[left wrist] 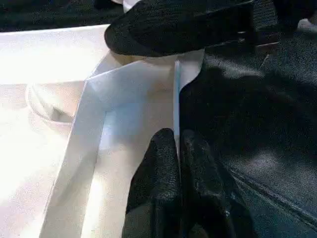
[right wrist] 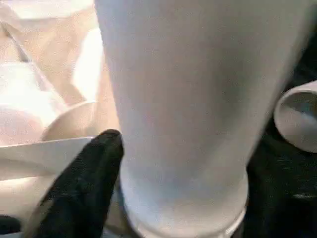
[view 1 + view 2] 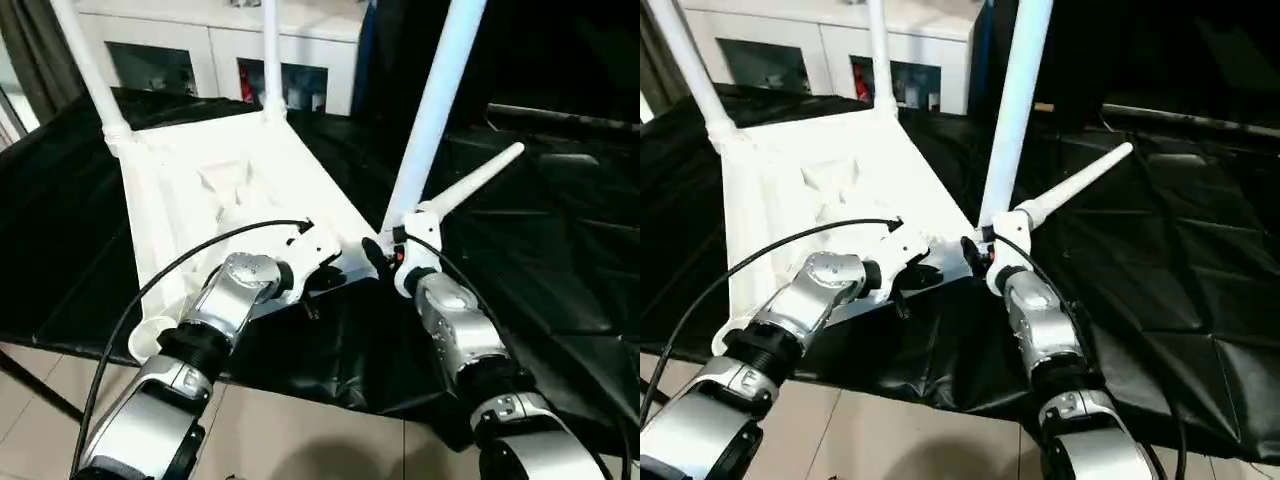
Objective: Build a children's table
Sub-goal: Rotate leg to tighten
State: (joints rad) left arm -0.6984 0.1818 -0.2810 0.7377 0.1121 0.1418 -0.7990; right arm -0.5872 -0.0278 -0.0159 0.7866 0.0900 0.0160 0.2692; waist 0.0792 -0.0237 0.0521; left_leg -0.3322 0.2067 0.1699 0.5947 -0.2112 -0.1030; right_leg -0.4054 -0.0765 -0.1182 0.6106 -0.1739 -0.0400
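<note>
The top [image 3: 230, 190] lies upside down on a black sheet [image 3: 540, 250], its ribbed underside up and its long axis running from the robot toward the white cabinet [image 3: 215, 50] behind. Two legs [image 3: 90, 70] stand upright in the far corner sockets, and a third leg [image 3: 435, 110] rises at the near right corner, leaning a little to the right as it goes up. The right claw [image 3: 385, 255] sits at the foot of this third leg, its fingers [image 2: 79, 183] set wide around the base; the wrist view shows one black finger against the tube just above the socket. The left claw [image 1: 179, 148] is pinched shut on the thin near rim of the top, just beside that same corner, so the two claws nearly meet. A fourth leg [image 3: 470, 185] lies loose on the sheet to the right of the standing one, its narrow end pointing away and to the right, its wide open end near the right claw. The near left socket [image 3: 150, 335] stands bare at the sheet's front edge. The sheet to the right of the loose leg is open, and pale floor [image 3: 300, 430] shows below the sheet.
</note>
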